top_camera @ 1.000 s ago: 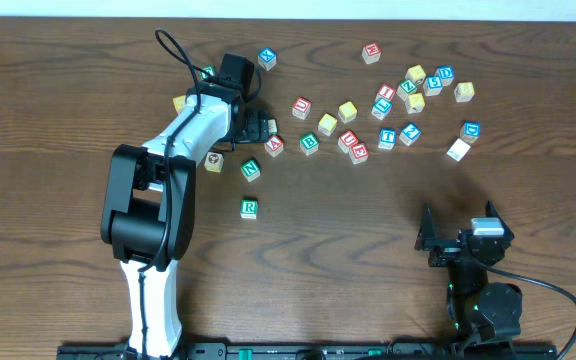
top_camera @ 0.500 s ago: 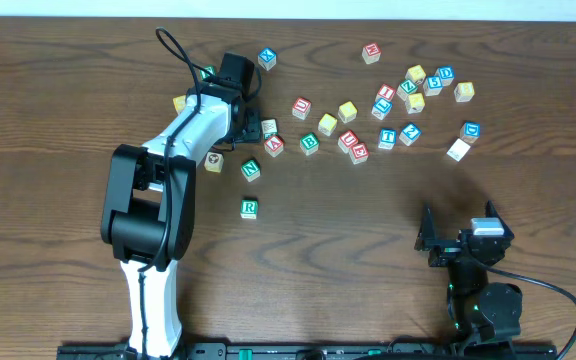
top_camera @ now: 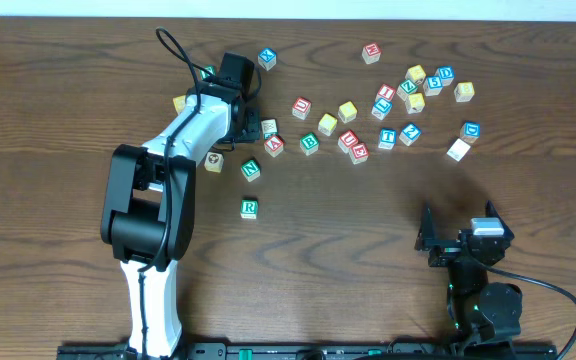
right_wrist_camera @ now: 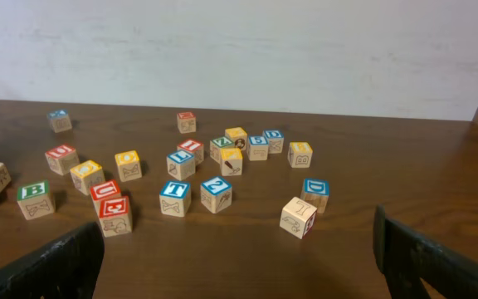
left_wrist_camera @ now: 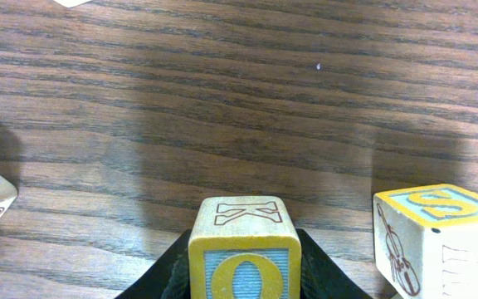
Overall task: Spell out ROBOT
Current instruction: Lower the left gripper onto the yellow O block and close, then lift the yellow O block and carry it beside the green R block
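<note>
The left claw (left_wrist_camera: 245,245) is reached out to the near edge of the scattered cubes. Its two dark fingers (left_wrist_camera: 173,270) lie against opposite side faces of the O cube (left_wrist_camera: 243,278), drawn in to the cube's width and pinching it. The O face, blue inside a yellow border, looks back at the wrist camera, and an outlined K is on a side face. Judgement: this cube is taken because it is the word's second letter. It has not left the table (left_wrist_camera: 239,91). An S cube (left_wrist_camera: 434,237) stands just beside one finger, apart from it, and could be nudged on the lift.

The R cube (top_camera: 249,208) stands alone behind the claw, toward the arm's base and well apart from the scatter. Judgement: it marks the start of the word, and the O belongs just beside it.

The B cube (top_camera: 309,143) lies to the right of the left claw, near it, among red-lettered cubes (top_camera: 349,141). The T cube (top_camera: 388,137) lies further along the same way, well apart from both claws. Neither is placed. The second O cannot be picked out in these views.

The right claw (right_wrist_camera: 237,241) is parked well short of the cubes, spread to its widest, holding and touching nothing. Judgement: it waits while the left arm works.
</note>
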Action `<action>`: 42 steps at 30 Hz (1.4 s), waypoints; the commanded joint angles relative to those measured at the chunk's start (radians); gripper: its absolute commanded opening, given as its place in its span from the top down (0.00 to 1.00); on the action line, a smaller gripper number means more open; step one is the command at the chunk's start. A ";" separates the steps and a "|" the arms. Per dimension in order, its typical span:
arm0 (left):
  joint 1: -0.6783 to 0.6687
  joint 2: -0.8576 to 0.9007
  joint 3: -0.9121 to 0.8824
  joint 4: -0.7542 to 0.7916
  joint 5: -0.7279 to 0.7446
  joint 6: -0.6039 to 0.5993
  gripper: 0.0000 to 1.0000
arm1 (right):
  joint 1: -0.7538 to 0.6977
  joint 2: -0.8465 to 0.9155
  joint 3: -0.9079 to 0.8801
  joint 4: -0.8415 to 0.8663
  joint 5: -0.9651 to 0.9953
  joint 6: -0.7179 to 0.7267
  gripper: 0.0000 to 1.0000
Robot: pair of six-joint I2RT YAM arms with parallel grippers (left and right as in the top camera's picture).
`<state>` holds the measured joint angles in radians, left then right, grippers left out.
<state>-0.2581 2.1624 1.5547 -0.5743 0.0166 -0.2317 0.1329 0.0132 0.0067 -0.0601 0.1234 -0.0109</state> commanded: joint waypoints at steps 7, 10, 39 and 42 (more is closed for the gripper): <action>0.000 -0.004 0.008 -0.016 -0.005 0.003 0.71 | -0.008 0.001 -0.001 -0.004 -0.002 0.010 0.01; 0.000 -0.044 0.010 -0.027 -0.005 0.003 0.72 | -0.008 0.001 -0.001 -0.003 -0.002 0.010 0.01; -0.252 -0.843 -0.052 -0.558 -0.006 0.013 0.92 | -0.008 0.001 -0.001 -0.003 -0.002 0.010 0.01; -0.334 -0.858 -0.132 -0.537 -0.037 0.000 0.93 | -0.008 0.001 -0.001 -0.003 -0.002 0.010 0.01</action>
<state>-0.5186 1.3190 1.5055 -1.1191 0.0162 -0.2310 0.1329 0.0132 0.0067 -0.0601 0.1234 -0.0109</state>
